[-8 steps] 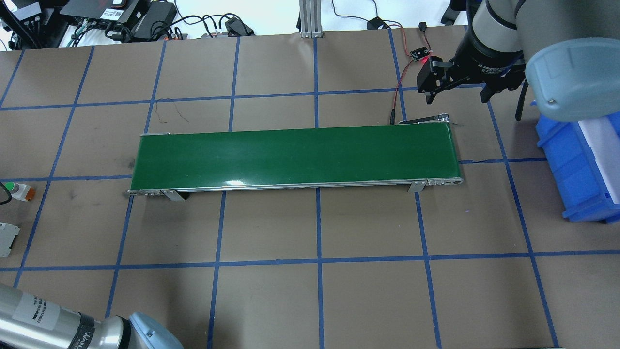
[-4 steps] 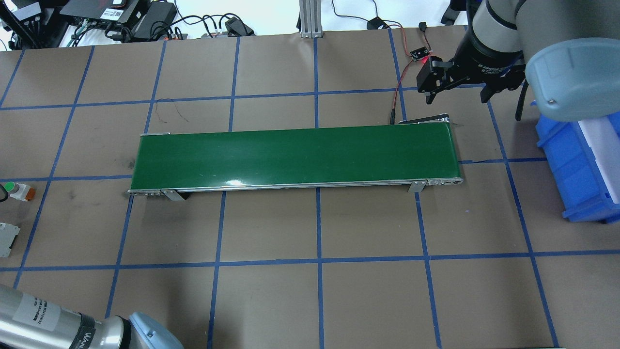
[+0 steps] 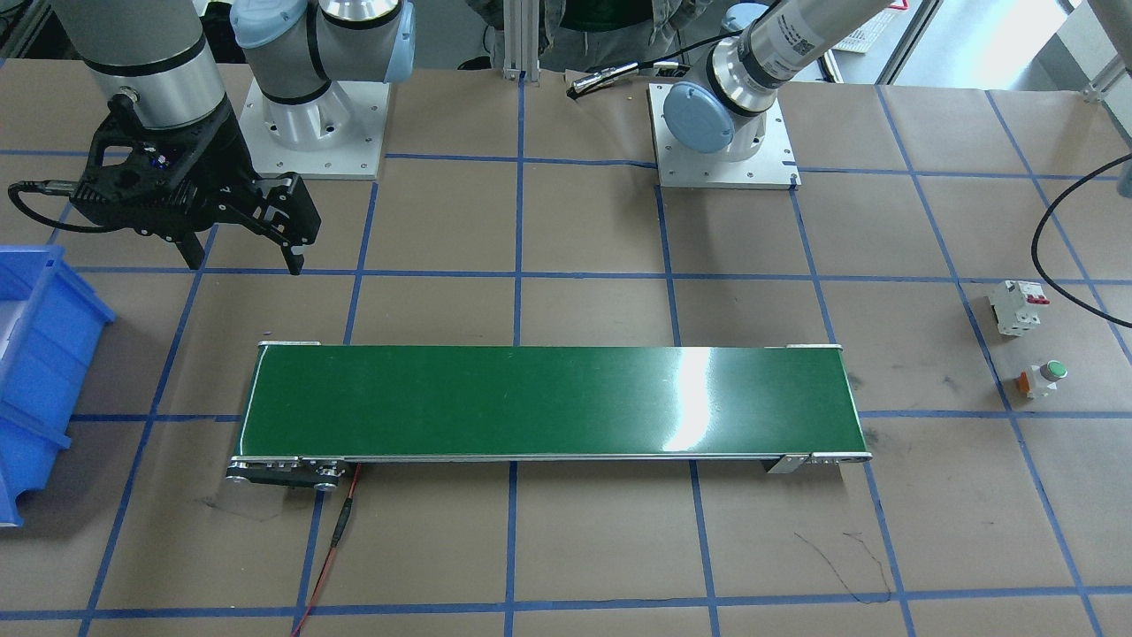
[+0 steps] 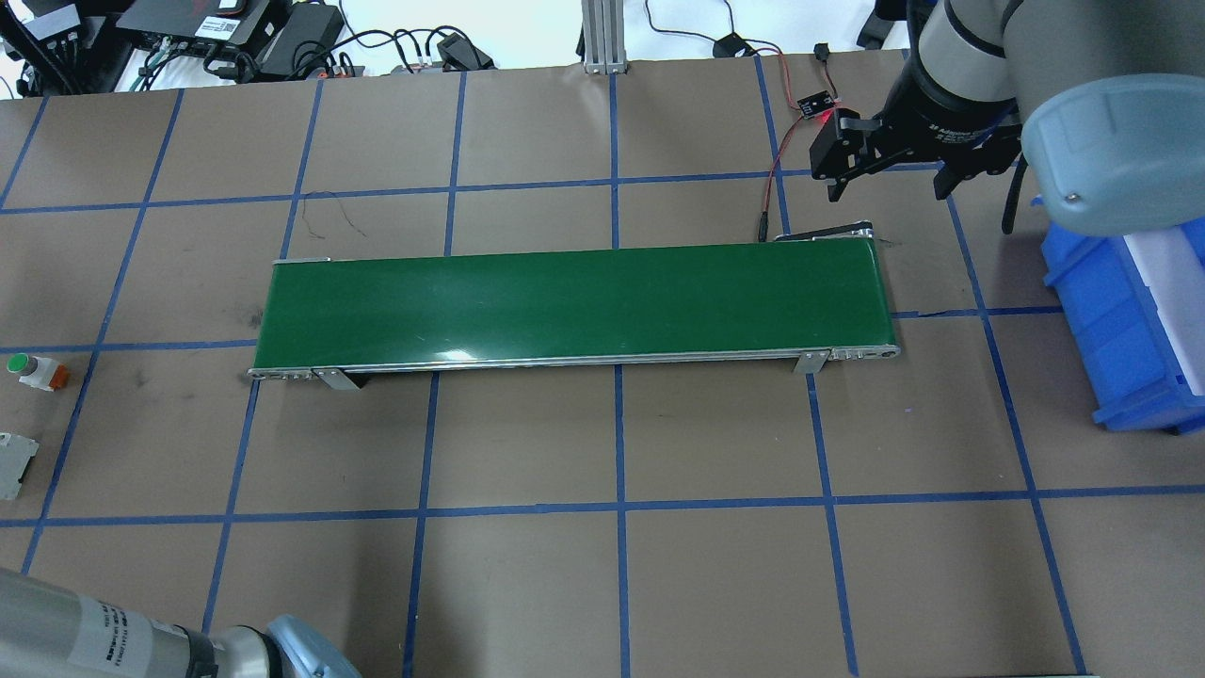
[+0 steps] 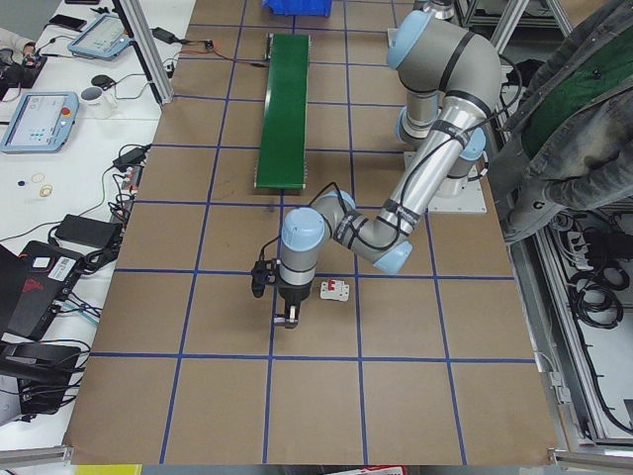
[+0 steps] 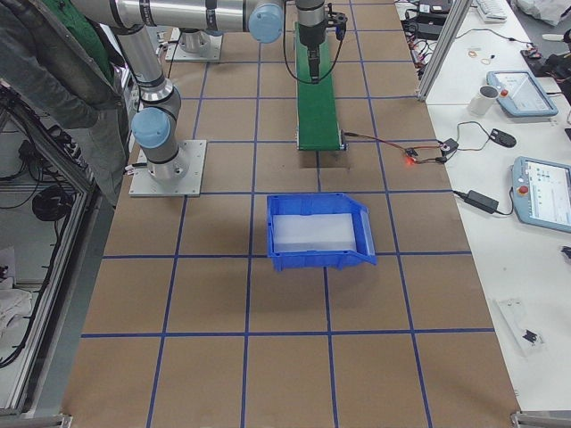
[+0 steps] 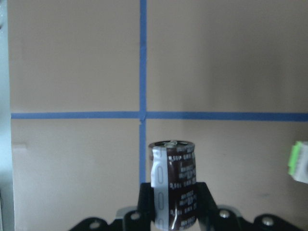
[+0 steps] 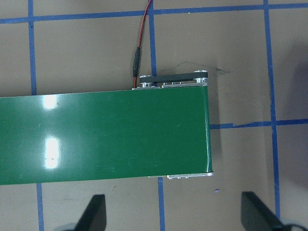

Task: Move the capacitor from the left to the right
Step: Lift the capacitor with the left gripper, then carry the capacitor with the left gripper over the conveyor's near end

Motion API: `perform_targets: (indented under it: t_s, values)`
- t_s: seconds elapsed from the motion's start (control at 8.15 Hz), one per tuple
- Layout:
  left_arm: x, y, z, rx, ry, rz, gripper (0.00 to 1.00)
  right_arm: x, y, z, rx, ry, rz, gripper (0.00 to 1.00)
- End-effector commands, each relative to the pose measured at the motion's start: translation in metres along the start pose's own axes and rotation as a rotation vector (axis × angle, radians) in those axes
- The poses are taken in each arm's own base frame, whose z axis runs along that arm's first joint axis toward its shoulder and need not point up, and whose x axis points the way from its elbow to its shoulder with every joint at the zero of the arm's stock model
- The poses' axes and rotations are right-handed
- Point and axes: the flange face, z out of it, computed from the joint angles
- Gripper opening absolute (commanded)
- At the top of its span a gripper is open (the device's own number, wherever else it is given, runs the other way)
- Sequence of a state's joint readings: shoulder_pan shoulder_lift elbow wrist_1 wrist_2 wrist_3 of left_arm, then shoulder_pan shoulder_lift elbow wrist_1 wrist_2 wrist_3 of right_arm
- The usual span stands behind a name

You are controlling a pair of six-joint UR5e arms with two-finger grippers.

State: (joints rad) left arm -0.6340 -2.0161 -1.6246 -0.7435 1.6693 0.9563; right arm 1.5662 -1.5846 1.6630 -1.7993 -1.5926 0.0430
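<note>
One capacitor point(image 7: 173, 185) clamped in left fingers point(image 7: 144, 199), breaker point(image 5: 335, 289) nearby, right fingers point(image 8: 94, 214) wide near conveyor point(image 8: 103, 137)

Robotics lab. Brown-papered worktop point(image 4: 715, 424) wearing a blue tape grid, small green conveyor point(image 4: 574, 306) sitting mid-surface; teach pendants point(image 6: 540, 192) and cabling lying along the side bench point(image 6: 526, 285); operator point(image 5: 574, 119) standing by.

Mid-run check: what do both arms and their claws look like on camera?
Both arms are silver-grey tubes with pale blue joint caps: the right arm, the left arm. Each ends in a black, two-fingered claw: right claw, left claw. A black cable loops off the right wrist; a white printed label wraps the left arm.
</note>
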Motion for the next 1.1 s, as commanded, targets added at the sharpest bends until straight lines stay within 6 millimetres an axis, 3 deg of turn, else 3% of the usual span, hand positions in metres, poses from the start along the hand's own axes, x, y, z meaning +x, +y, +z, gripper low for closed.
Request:
perform_targets:
  t_s: [0.0, 0.25, 0.49, 0.98]
  values:
    - [0.091, -0.04, -0.114, -0.069, 0.034, -0.065, 0.12, 0.0, 0.0, -0.001, 0.005, 0.001, -0.001, 1.0]
    - [0.144, -0.055, -0.148, -0.1, 0.079, -0.095, 0.12, 0.002, -0.001, -0.001, 0.007, 0.018, -0.001, 1.0]
    - [0.215, -0.079, -0.174, -0.104, 0.109, -0.085, 0.12, 0.002, -0.001, -0.001, 0.007, 0.016, -0.001, 1.0]
    - [0.326, -0.104, -0.189, -0.142, 0.155, -0.104, 0.12, 0.002, -0.001, -0.001, 0.007, 0.018, -0.001, 1.0]
